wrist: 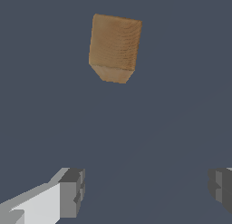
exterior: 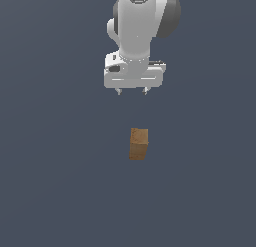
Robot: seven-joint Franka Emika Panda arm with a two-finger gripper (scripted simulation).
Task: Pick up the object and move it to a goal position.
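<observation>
Just starting out. Nothing picked up yet. Gripper [exterior: 132, 91] up high in the exterior view, fingers [wrist: 71, 191] spread wide apart with nothing between them. Block [exterior: 138, 144] standing on the dark floor [exterior: 50, 181], at about 6 o'clock from the gripper, well apart and not touching. Left to do, by the look of it: come down over the block, squeeze it, lift it, carry it to the goal. No goal mark to be seen anywhere.
</observation>
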